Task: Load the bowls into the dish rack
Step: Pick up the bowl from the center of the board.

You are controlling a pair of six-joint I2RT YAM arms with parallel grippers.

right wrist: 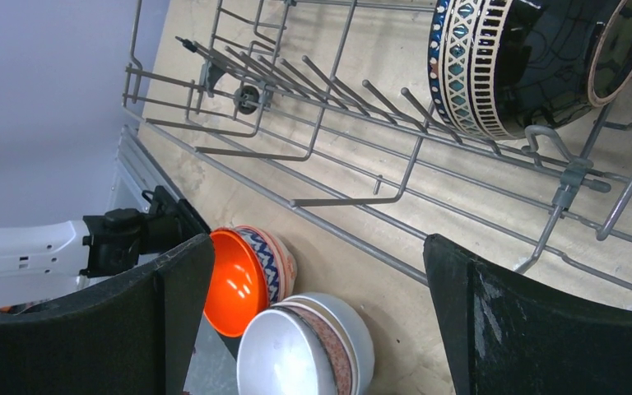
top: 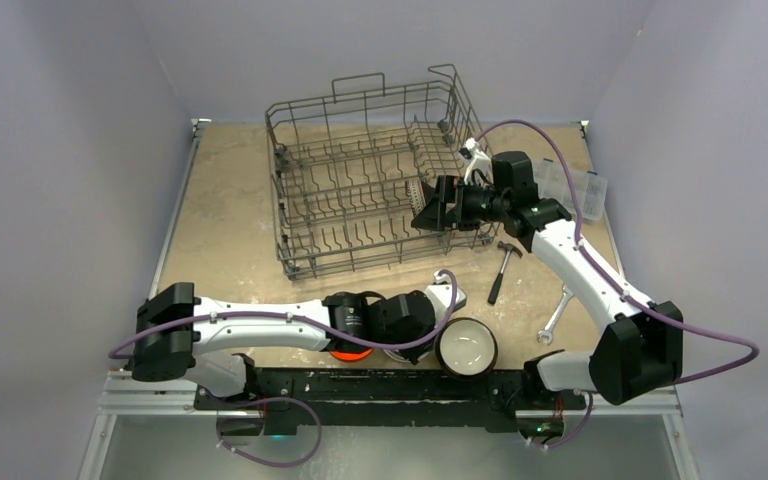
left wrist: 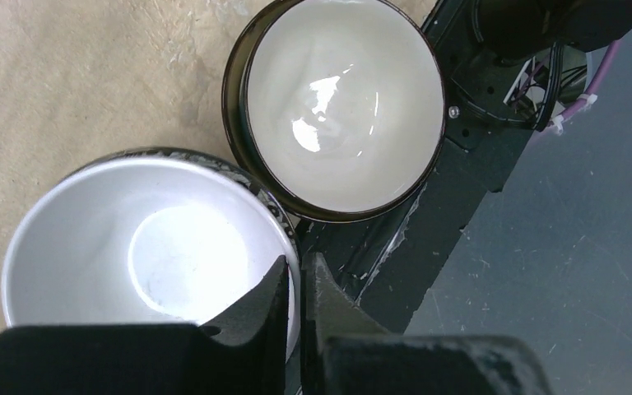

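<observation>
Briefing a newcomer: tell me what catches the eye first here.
The big wire rack, far centre, with a patterned bowl on edge at its right side, before the open right pincer. At the near edge, the left pincer grips a white bowl by its rim, beside a dark bowl.

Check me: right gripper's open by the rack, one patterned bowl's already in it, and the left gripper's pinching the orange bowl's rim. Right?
One slip: the left gripper pinches the rim of the white bowl, not an orange one, as the left wrist view shows. The rest holds: right gripper open, patterned bowl in the dish rack.
</observation>
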